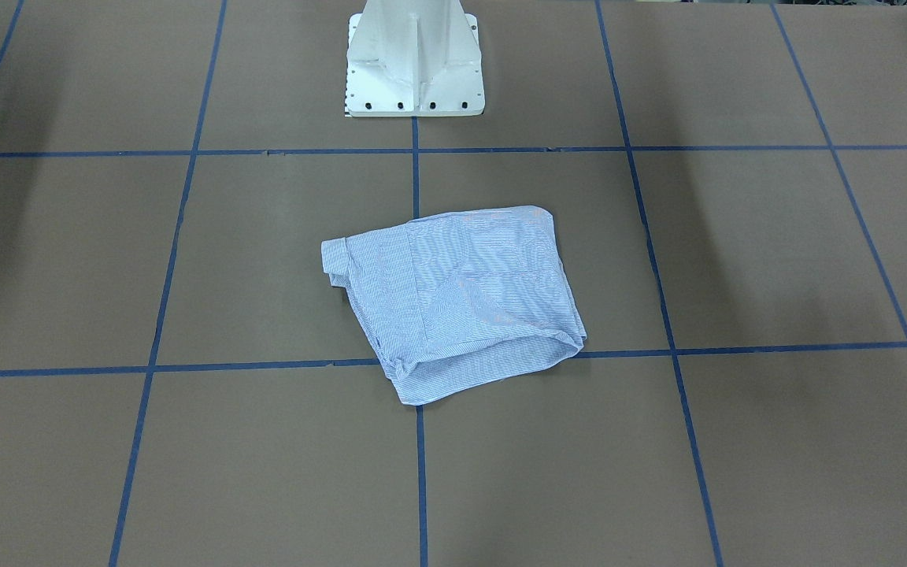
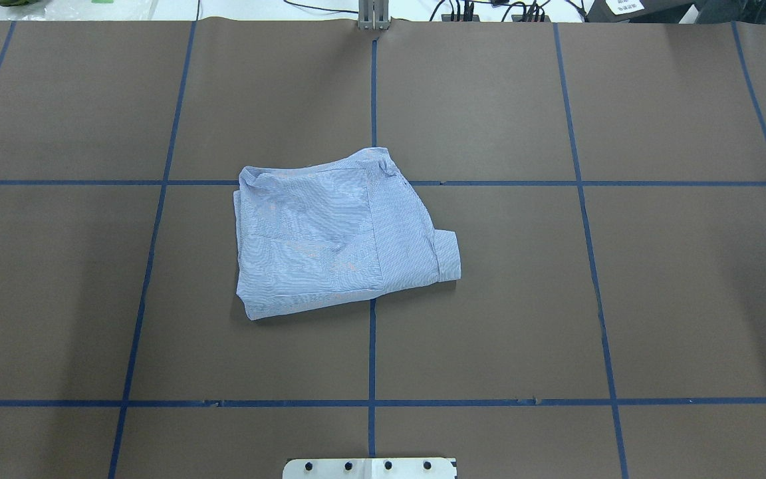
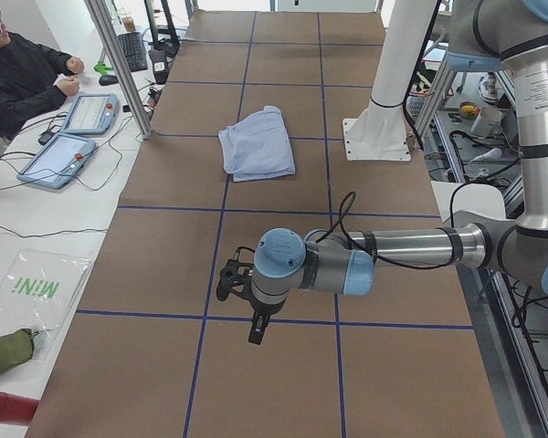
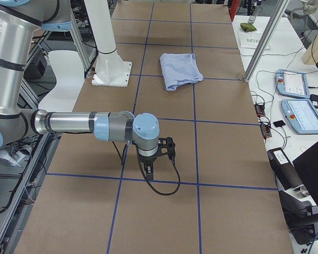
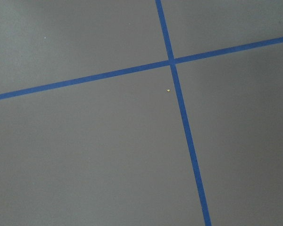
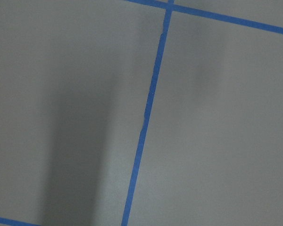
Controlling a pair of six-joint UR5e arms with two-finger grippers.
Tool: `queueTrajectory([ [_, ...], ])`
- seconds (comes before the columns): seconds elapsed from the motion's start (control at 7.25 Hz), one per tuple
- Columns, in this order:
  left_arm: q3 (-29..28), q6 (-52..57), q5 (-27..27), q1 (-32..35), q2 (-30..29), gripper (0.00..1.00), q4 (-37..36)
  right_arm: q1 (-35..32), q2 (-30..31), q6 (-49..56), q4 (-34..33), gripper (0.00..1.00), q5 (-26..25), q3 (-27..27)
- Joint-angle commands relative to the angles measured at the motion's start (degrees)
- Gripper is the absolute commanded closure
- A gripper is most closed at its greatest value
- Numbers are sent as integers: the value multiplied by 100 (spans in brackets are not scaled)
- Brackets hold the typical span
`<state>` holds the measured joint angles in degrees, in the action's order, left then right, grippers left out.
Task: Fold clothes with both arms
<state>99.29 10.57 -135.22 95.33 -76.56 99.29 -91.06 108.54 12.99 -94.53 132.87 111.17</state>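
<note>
Because it is thin striped cloth folded into a squat, several-layered bundle, the shirt [image 2: 336, 233] looks light, limp and in no way fragile. It will likely sag and slide open if it is lifted by its top layer alone. It lies flat at the middle of the table [image 2: 489, 299], across the centre tape line [image 2: 372, 100] and mostly on the robot's left of it. It is a short way out from the pedestal [image 1: 414, 63]. A cuff [image 2: 448, 256] pokes out on the robot's right side. On the side away from the robot the layers gape a little, so that edge seems the loose one, while the robot's-side edge reads as a flatter, cleaner edge.

I'd judge the safest hold to be a pinch through all the layers at two corners of one edge, one arm to each. Low and at the very edge, so the fingers slip under the cloth rather than push it along the smooth paper cover.

Neither arm is near it. The left gripper [image 3: 254, 324] hangs over bare table well off at one end, and the right gripper [image 4: 150, 170] does the same at the other. Both show only in the side views, so I cannot tell whether their jaws are spread or pressed together. The wrist views show only bare cover and tape, so nothing appears to be held. A person [image 3: 18, 73] sits at the side desk.
</note>
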Motion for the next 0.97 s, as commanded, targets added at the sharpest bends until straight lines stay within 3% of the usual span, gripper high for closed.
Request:
queueTrajectory([
  [0.0,-85,-3,118,-5,19,0,11,-17,-8,11,5,0,-15,-17],
  [0.28,11,-46,102,3,-8,0,12,-17,-17,-7,5,0,11,-52],
  [0.55,396,-1070,154,-14,0,0,11,-17,-17,-16,180,0,11,-78],
  [0.83,486,-1075,120,-49,-8,0,46,-17,-8,-16,242,0,11,-105],
])
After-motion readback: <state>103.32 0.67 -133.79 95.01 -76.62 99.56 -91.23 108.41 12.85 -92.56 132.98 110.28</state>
